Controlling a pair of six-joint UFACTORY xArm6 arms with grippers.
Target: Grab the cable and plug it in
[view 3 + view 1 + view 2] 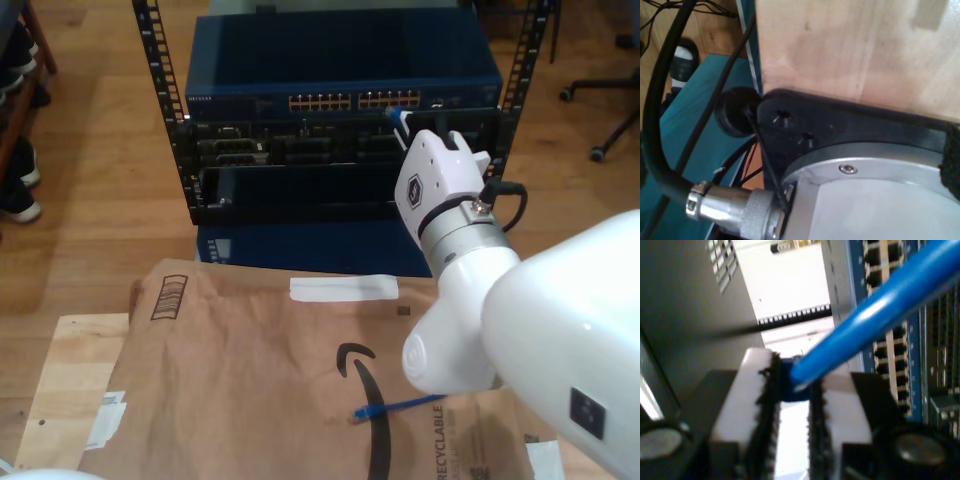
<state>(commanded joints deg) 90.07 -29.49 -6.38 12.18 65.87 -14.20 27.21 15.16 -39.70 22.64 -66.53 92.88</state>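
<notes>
My second claw (403, 118) holds the cable (398, 405) up at the blue switch (340, 60) in the rack (160, 120). The cable's other end lies on the cardboard (240, 380).

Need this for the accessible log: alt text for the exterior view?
My second tool holds the thin bright-blue cable at the row of ports on the dark blue rack switch. The cable's other end lies on brown cardboard.
</notes>
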